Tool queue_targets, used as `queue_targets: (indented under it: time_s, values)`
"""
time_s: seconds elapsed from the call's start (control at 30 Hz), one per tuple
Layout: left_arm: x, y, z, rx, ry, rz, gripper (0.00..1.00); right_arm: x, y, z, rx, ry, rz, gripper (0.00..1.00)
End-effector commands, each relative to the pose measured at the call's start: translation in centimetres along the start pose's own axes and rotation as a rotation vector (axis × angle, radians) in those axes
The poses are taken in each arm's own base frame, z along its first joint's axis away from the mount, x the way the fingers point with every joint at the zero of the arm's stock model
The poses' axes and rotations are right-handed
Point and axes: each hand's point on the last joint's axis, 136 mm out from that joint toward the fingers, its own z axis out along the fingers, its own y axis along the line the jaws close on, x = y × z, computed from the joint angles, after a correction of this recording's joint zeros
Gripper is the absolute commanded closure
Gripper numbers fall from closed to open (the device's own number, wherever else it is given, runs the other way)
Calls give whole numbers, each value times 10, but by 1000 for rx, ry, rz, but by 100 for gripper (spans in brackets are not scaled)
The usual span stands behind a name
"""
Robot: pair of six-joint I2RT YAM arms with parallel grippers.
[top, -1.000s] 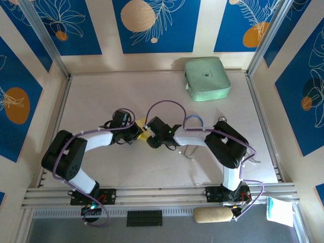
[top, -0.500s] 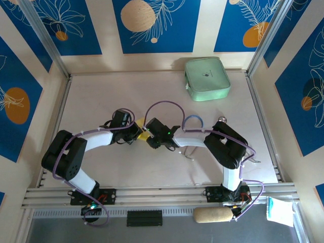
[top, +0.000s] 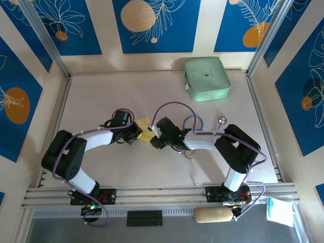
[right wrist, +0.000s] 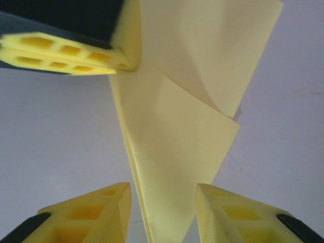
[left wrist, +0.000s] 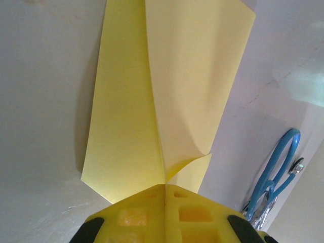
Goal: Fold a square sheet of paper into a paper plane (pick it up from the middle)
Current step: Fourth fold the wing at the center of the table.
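Left wrist cam: my L gripper point(left wrist: 165, 188) is clamped on the folded yellow sheet point(left wrist: 126, 121), mid-table point(top: 126, 91).
Sheet's long axis runs straight away from my L fingers, along the crease. R gripper point(right wrist: 163, 188) jaws apart, straddling its narrow end.

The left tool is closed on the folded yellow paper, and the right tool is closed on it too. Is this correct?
Not quite. The left tool is closed on the folded yellow paper, but the right tool is open: the right wrist view shows its fingers apart, with the paper's end between them.
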Motion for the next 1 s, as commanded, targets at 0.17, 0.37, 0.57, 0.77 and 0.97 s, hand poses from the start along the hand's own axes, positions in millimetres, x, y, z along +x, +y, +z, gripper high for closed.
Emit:
queue_targets:
  time_s: [0.17, 0.37, 0.57, 0.77, 0.97]
  values:
    - [3, -13, -7, 16, 9, -35, 96, -13, 8, 13, -42, -67, -86, 61]
    - [5, -16, -9, 30, 15, -54, 96, -7, 12, 19, -59, -67, -110, 61]
    - [5, -20, -11, 40, 18, -61, 96, -1, 8, 26, -30, -54, -127, 61]
    - [5, -22, -12, 46, 23, -65, 95, 3, 8, 30, -20, -42, -148, 62]
    - [5, -23, -13, 49, 22, -69, 93, 6, 6, 30, -16, -38, -146, 69]
